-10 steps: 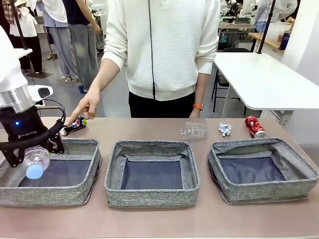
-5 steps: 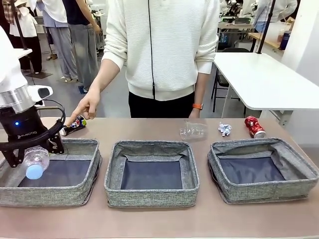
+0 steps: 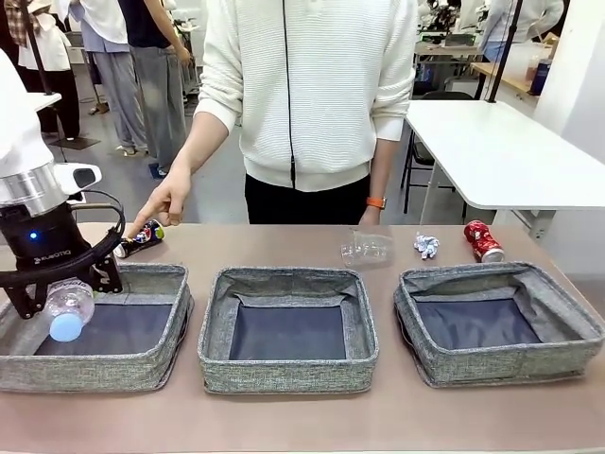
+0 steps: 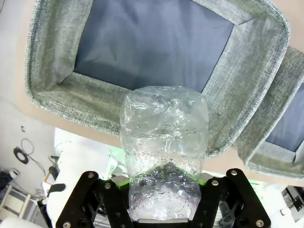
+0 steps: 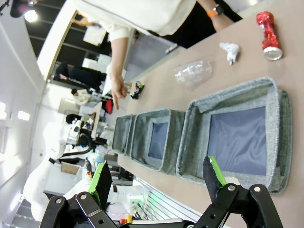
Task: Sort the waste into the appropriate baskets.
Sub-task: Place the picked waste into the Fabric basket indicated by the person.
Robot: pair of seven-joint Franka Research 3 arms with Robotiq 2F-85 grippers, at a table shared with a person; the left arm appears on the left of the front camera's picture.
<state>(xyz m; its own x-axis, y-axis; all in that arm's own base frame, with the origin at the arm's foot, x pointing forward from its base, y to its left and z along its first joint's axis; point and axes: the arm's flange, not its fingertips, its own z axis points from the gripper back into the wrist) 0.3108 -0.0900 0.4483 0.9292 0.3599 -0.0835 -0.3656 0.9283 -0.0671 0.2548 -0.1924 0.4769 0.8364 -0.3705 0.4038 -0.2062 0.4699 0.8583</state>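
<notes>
My left gripper (image 3: 64,291) is shut on the clear plastic bottle (image 3: 68,307), holding it blue cap down over the near-left corner of the left basket (image 3: 142,364). In the left wrist view the crumpled bottle (image 4: 164,142) sits between the jaws above that basket (image 4: 259,90). The middle basket (image 3: 284,374) and right basket (image 3: 501,367) hold nothing. Behind them lie a clear plastic cup (image 3: 367,248), a white paper wad (image 3: 426,246), a crushed red can (image 3: 483,240) and a dark multicoloured can (image 3: 140,236). My right gripper (image 5: 156,175) hangs open, high off to the right of the right basket (image 5: 280,137).
A person in a white top stands at the far edge, one hand (image 3: 166,201) pointing down at the dark can. The right wrist view looks along the row of baskets, with the cup (image 5: 192,73), paper wad (image 5: 230,50) and red can (image 5: 267,31) beyond. A white table (image 3: 501,151) stands at the back right.
</notes>
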